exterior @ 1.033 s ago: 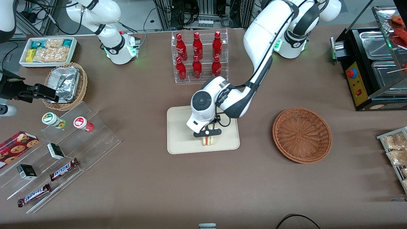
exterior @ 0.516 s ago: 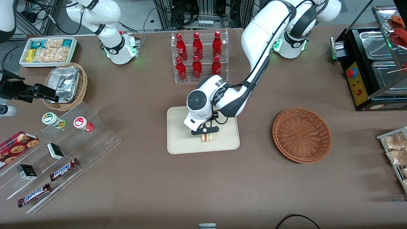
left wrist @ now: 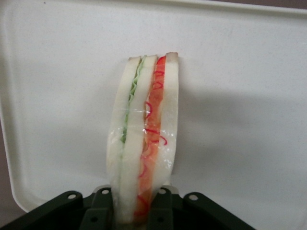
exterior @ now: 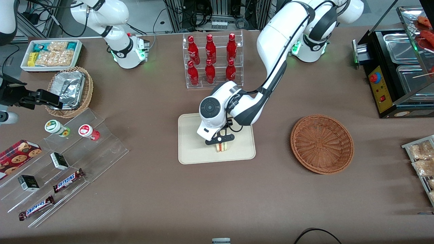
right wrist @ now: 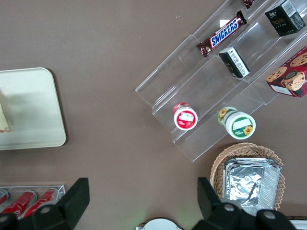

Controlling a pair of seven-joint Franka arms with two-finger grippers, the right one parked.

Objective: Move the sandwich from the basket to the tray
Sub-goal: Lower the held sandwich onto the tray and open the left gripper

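— Where, the sandwich (left wrist: 144, 143)?
— Standing on edge on the tray (exterior: 190, 152), filling layers showing, toward the tray's front-camera edge.
— And against the fingers (left wrist: 101, 211)?
— Pinched between the two, one pad on each bread face.
— The gripper (exterior: 219, 141)?
— Low over the tray, clamped on the wedge.
— The basket (exterior: 322, 144)?
— Beside the tray, toward the working arm's end.

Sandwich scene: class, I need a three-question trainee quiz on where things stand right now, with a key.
1. True or false: the sandwich lies in the reddish-brown wicker basket.
2. What does the tool hold?
3. The sandwich is over: A) the cream tray B) the bottle rack C) bare table.

Key: 1 false; 2 the sandwich, standing on edge between the fingers; 3 A.
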